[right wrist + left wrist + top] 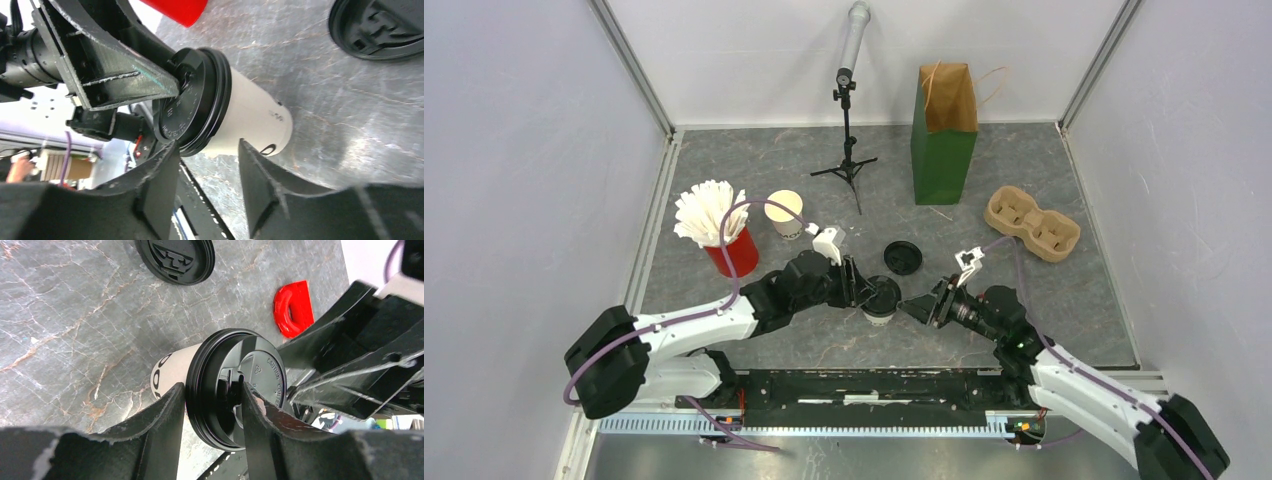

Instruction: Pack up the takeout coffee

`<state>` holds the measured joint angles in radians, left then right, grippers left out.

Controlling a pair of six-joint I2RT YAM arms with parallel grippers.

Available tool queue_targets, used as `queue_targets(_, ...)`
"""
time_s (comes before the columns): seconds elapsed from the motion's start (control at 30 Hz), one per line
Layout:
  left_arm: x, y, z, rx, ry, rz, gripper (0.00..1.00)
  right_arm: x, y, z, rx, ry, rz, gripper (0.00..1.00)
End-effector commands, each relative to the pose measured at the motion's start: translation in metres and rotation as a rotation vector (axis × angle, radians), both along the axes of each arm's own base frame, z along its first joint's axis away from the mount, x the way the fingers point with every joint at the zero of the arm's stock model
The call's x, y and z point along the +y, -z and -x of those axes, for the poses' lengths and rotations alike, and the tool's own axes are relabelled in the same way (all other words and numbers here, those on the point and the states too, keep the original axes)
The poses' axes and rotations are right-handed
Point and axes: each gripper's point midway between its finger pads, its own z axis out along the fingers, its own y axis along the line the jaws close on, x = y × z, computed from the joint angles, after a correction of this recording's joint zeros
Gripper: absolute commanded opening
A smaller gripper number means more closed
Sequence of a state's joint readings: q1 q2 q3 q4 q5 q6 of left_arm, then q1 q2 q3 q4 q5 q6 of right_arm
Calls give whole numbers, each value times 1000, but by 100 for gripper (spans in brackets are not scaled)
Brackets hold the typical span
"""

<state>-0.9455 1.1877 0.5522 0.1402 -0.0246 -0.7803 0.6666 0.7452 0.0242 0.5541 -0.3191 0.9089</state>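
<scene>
The left jaws are part open at the edge of the black lid (235,390) that caps the coffee cup (881,302). One finger (167,420) lies against the rim's outer edge by the cream wall, and the other presses on the lid's top. The right jaws stand open and grip nothing. Their tips are just beside the cup on its right, one near the lid's rim and one near the wall.

The cup stands upright on the grey marbled surface (754,160), near the front between the two arms. Its long axis is vertical, lid up and base down.

Just behind it lies a loose lid (903,257). To the left stand an open paper cup (785,213) and a red cup of white sticks (724,235). At the back stands a green bag (944,130), with a cardboard carrier (1032,222) to its right.
</scene>
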Motion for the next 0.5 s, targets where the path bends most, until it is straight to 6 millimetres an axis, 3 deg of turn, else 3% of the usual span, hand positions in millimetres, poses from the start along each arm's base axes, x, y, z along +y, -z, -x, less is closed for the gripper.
queue_targets(0.0,9,31,29,102,104,-124,50,-21,-14,-19,-83,100,188,57)
queue_targets(0.1,2,26,33,89,157,-101,50,-19,-41,-27,-147,100,209,58)
queue_targets(0.2,-2,23,33,79,181,-88,50,-8,-48,-25,-155,40,191,53)
queue_targets(0.47,-7,27,36,93,205,-88,50,0,-21,-12,-110,-45,186,53)
